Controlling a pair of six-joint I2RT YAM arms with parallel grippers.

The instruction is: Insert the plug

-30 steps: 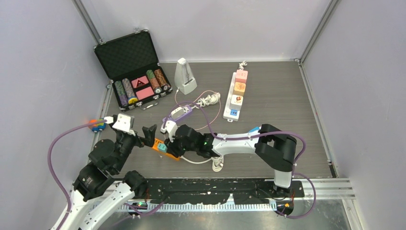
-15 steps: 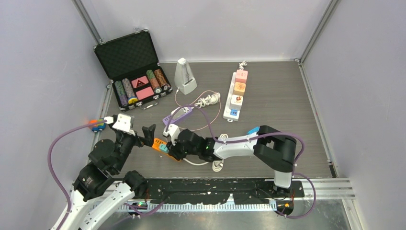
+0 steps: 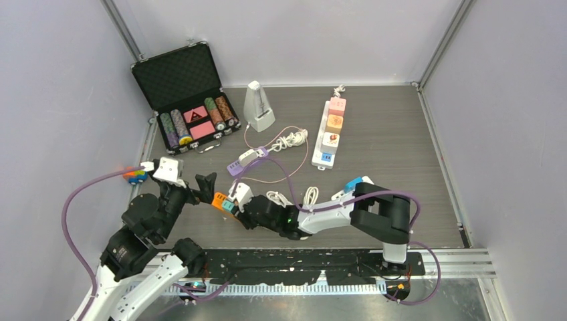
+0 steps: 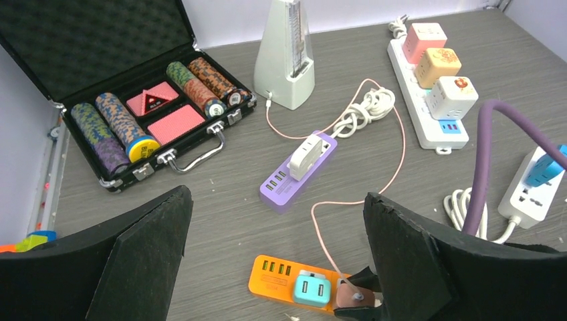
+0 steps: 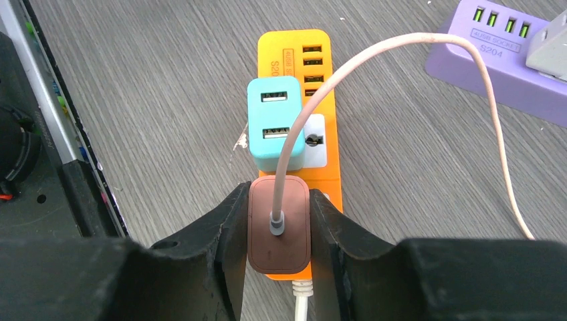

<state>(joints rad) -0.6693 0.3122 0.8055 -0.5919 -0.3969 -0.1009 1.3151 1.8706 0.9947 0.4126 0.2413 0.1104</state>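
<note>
Low in the right wrist view, the right claw [image 5: 279,204] clenches the brown plug [image 5: 279,237] from both sides, squarely over the orange power strip [image 5: 297,73] beside the teal adapter [image 5: 274,127], probably to press it straight down; the left claw [image 4: 277,200] hangs released nearby.

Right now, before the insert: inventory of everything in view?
poker chip case: 1, black, open, far left
metronome: 1, white, far centre
long power strip: 1, white, far right
cube chargers: 3, pink/orange/white, on long power strip
USB strip: 1, purple, centre
orange power strip: 1, orange, near left
USB charger: 1, teal, on orange power strip
short power strip: 1, white, by right arm
plug: 1, brown, at orange power strip
left claw: 1, black, open
right claw: 1, black, shut on plug
</note>
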